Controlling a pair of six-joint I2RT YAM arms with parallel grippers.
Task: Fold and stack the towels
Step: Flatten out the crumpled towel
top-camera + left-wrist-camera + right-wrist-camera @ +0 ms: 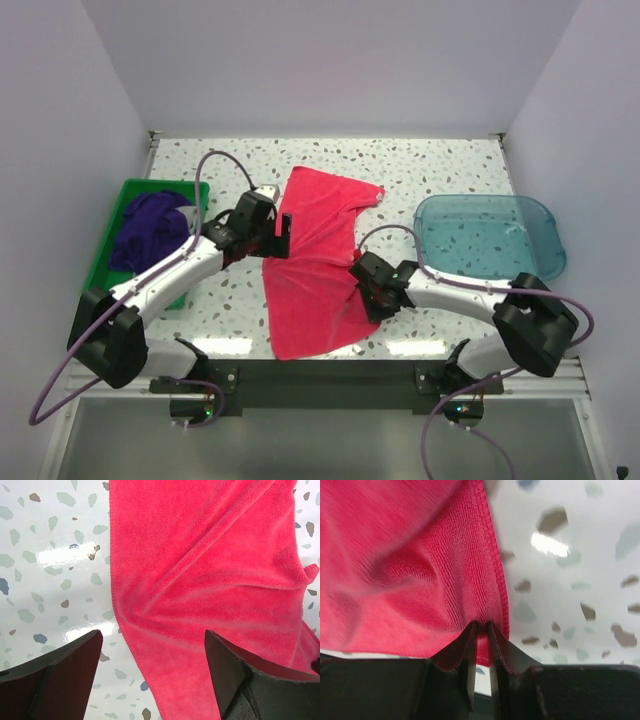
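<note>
No text, label or number is readable.

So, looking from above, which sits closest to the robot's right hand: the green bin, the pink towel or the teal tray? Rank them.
1. pink towel: at the right hand itself, its edge pinched.
2. teal tray: to the hand's right, farther back.
3. green bin: far left side of the table.

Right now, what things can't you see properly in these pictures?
- Purple towels, top view: heaped in the green bin and partly under the left arm, so how many there are is unclear.
- Pink towel, left wrist view: cut off by the picture's edges and by the open left gripper.
- Right gripper, right wrist view: a blurred close-up, pinched on the hem; most of the towel is out of frame.
</note>
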